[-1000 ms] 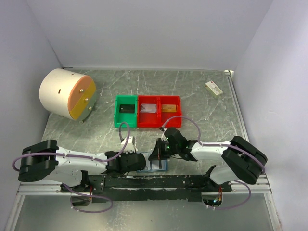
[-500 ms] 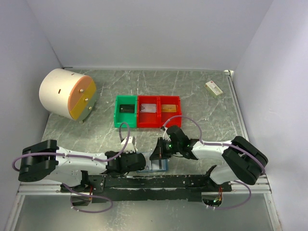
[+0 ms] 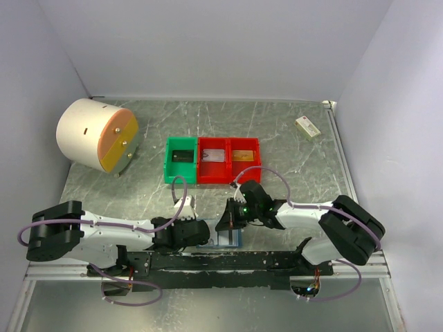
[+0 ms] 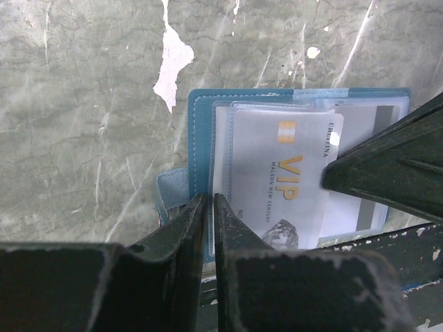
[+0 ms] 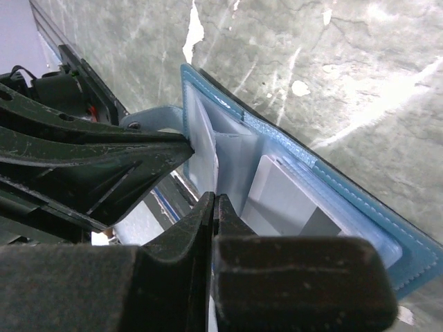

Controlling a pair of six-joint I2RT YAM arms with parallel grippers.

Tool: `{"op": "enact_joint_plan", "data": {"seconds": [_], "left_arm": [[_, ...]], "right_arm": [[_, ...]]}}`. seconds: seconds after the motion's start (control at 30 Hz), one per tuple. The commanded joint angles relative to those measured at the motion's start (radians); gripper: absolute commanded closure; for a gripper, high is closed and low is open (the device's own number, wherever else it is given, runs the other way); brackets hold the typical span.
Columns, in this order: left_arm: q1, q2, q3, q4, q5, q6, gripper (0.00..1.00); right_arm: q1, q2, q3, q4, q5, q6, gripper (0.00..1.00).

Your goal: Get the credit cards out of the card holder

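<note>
The blue card holder (image 3: pixel 227 239) lies open at the table's near edge, against the black rail. My left gripper (image 4: pixel 210 199) is shut on its left blue border (image 4: pixel 201 117). A white card printed VIP (image 4: pixel 277 173) sits in a clear sleeve, and a second card with a grey stripe (image 5: pixel 291 200) lies in the far slot. My right gripper (image 5: pixel 216 198) is shut, and a thin white card edge (image 5: pixel 205 149) runs up into its tips. From above, the two grippers (image 3: pixel 202 236) (image 3: pixel 225 225) meet over the holder.
A green bin (image 3: pixel 181 159) and two red bins (image 3: pixel 228 159) stand mid-table. At the back left lies a white and orange drum (image 3: pixel 97 135), and a small cream box (image 3: pixel 307 126) is at the back right. The black rail (image 3: pixel 221 261) runs along the holder's near edge.
The right wrist has shifted very slightly over the holder. Both grips and the holder stay as they were.
</note>
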Motion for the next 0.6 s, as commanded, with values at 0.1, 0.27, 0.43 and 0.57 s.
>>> {"op": "enact_joint_plan", "data": {"seconds": [0.1,0.27,0.43,0.57], "left_arm": [[0.003,-0.016,-0.016,0.003,-0.001,-0.005,0.80],[0.003,-0.025,-0.022,0.008,-0.004,-0.005,0.80],[0.003,-0.028,-0.011,0.009,-0.002,0.003,0.78],[0.004,-0.057,0.018,0.033,0.003,0.054,0.64]], "right_arm": [[-0.064,-0.040,-0.009,-0.057,-0.061,-0.072,1.00],[-0.102,-0.034,-0.037,-0.033,-0.124,-0.077,1.00],[-0.104,-0.003,-0.040,-0.016,-0.110,-0.063,1.00],[-0.102,0.005,-0.029,-0.022,-0.074,-0.060,1.00]]}}
